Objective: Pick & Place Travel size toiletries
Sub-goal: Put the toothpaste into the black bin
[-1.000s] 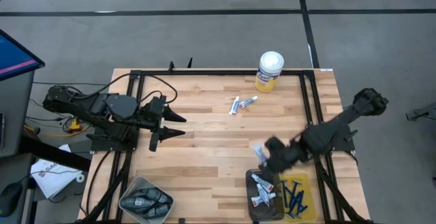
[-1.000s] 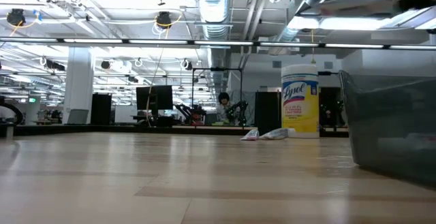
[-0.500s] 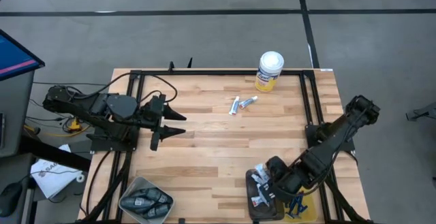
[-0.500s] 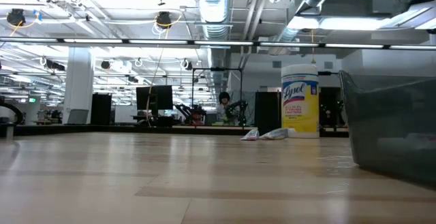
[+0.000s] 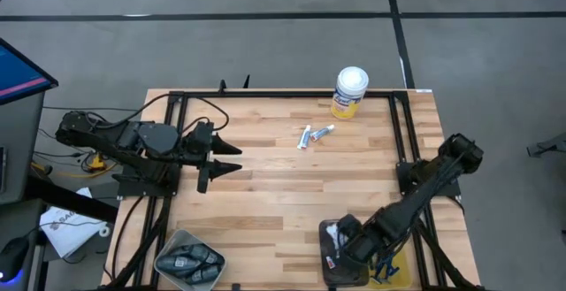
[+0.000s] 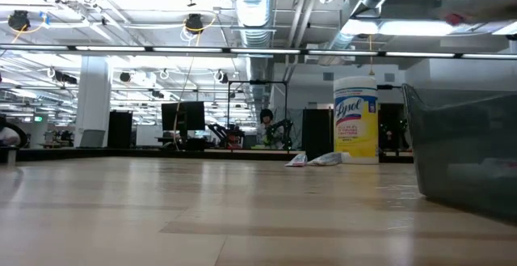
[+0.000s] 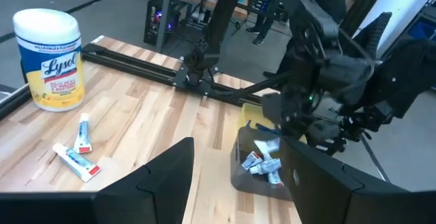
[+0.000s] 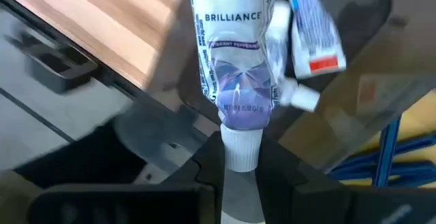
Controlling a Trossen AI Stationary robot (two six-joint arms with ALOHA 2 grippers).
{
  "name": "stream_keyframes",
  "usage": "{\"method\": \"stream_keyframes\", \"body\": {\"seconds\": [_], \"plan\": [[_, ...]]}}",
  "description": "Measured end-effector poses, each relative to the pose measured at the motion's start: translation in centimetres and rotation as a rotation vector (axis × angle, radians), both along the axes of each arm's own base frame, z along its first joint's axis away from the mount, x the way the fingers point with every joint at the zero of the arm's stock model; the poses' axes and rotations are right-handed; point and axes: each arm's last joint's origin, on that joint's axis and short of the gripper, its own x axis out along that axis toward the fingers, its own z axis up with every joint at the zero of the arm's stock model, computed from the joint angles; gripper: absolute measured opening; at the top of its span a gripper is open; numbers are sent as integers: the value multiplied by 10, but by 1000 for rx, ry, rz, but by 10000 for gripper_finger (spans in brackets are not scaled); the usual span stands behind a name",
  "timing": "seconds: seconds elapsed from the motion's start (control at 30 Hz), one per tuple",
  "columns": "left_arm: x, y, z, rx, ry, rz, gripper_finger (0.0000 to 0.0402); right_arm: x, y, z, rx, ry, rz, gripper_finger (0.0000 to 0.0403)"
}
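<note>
Right gripper (image 8: 240, 166) pinches a small toothpaste tube (image 8: 230, 60) by its cap end over the dark bin (image 5: 329, 263) at the table's near right; tube looks light, soft, squashy, so the stiff cap grips best.

Table (image 5: 265, 194) is pale wood planks, smooth with a soft sheen, framed in matt black metal rails (image 5: 283, 94). The tube (image 8: 231, 54) pinched in the right gripper (image 8: 240, 161) looks like glossy printed plastic with a ribbed white cap. The bin (image 5: 329, 273) below it, near right, is dark see-through plastic, kinda smoky, next to a yellow plastic tray (image 5: 398, 260). Far side, the canister (image 5: 350, 92) has a shiny yellow label and a smooth white plastic lid. Left gripper (image 5: 232, 159) fingers are matt black.
</note>
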Motion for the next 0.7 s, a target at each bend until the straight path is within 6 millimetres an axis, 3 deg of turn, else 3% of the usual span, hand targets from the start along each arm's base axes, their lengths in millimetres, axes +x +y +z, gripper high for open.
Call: {"method": "stream_keyframes", "body": {"seconds": [0.17,0.4,0.53,0.7], "plan": [[0,0,0,-48,-2,13,213,4,10,-20,-5,57,44,76],[0,0,0,-105,-3,29,213,10,10,-24,1,36,136,184],[0,0,0,-109,-2,30,213,9,-2,-6,13,-5,147,238],[0,0,0,-106,-2,38,213,2,-42,34,-16,-94,146,243]]}}
